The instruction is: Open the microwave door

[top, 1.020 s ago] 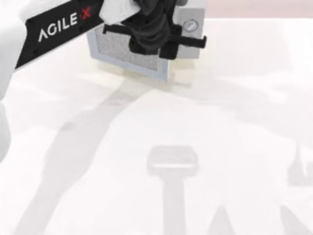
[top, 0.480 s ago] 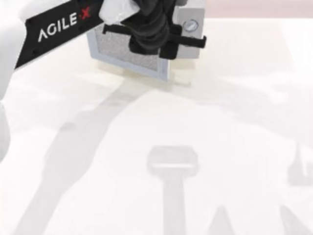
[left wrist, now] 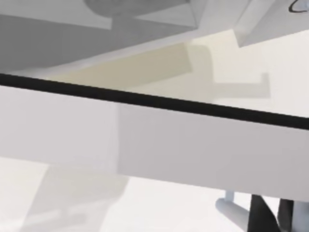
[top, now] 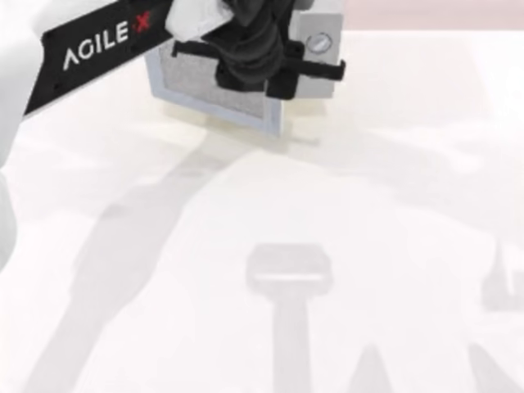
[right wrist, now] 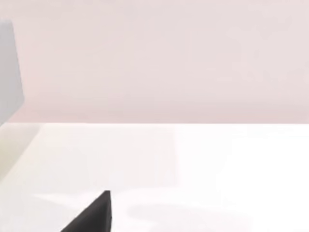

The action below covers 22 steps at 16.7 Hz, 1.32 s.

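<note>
Bright, even, washed-out light fills every view. The white desk [top: 393, 205] glares, carrying soft grey shadows of both arms. Edges look slightly soft. The left wrist view is close and blurred; a black band crosses it.

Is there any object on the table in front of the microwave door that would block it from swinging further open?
Nothing visible does. The door is already ajar, its free edge swung out from the microwave, and the table in front of it shows only shadows. The left hand is over the door's free edge; the right arm is out of the top view.
</note>
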Tool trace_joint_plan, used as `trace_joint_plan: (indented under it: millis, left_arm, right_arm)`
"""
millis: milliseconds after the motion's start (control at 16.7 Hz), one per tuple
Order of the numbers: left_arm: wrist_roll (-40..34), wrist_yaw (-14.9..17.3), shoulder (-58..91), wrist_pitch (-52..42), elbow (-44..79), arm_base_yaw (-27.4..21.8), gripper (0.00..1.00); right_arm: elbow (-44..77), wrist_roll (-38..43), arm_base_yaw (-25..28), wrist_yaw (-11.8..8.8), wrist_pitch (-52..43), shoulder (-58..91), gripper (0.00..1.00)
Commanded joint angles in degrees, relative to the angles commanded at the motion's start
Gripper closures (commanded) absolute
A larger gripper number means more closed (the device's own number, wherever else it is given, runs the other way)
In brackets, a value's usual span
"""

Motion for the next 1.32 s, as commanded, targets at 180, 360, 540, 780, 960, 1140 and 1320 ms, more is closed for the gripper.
trace_joint_plan:
  millis: [180, 360, 540, 780, 960, 1140, 1320]
  left_arm:
    - [2.5, 1.2, -2.2, 1.4, -3.1, 0.7, 1.0]
    - [5.8, 2.8, -4.9, 3.2, -7.0, 1.5, 1.0]
    - [6.7, 3.3, -5.5, 3.6, -8.1, 1.7, 1.0]
    - [6.7, 3.3, -5.5, 3.6, -8.1, 1.7, 1.0]
    - [6.7, 3.3, -5.5, 3.6, -8.1, 1.7, 1.0]
    - [6.7, 3.3, -5.5, 3.6, -8.1, 1.7, 1.0]
    - [6.7, 3.3, -5.5, 3.6, -8.1, 1.7, 1.0]
  right_arm:
    - [0.0, 0.0, 0.0, 0.0, 0.0, 0.0, 0.0]
    - [0.0, 0.0, 0.0, 0.0, 0.0, 0.0, 0.0]
    - [0.0, 0.0, 0.0, 0.0, 0.0, 0.0, 0.0]
    - [0.0, 0.0, 0.0, 0.0, 0.0, 0.0, 0.0]
    - [0.0, 0.0, 0.0, 0.0, 0.0, 0.0, 0.0]
    - [0.0, 0.0, 0.0, 0.0, 0.0, 0.0, 0.0]
    - [0.0, 0.0, 0.0, 0.0, 0.0, 0.0, 0.0]
